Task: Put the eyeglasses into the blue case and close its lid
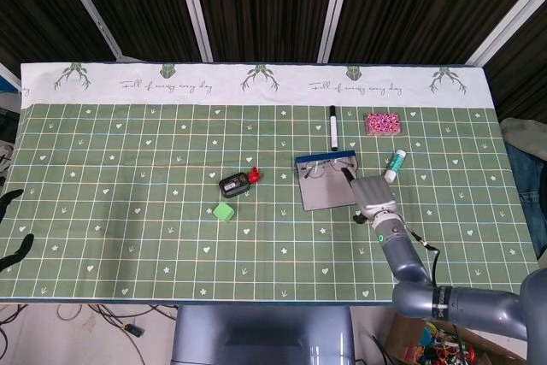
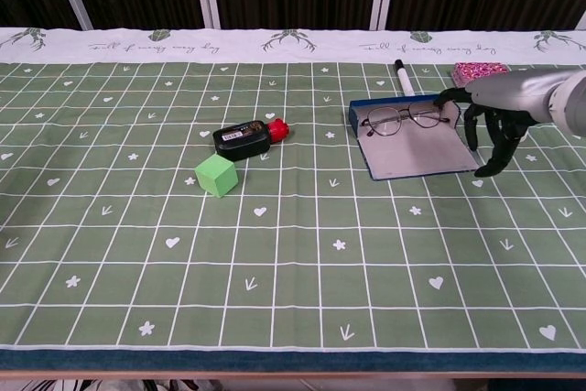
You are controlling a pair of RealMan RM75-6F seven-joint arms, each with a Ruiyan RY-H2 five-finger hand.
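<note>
We see the eyeglasses in the blue case, just left of the right hand, which hangs empty, fingers spread downward.

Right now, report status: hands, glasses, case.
Right hand open, fingers spread beside open blue case. Left hand idle at table edge. Wire-framed eyeglasses in case. Lid not closed.

A green gridded cloth with a white printed border covered the tabletop. Dark slatted panels with pale diagonal bars stood behind it.

"Full of energy every day" on tablecloth border
</note>
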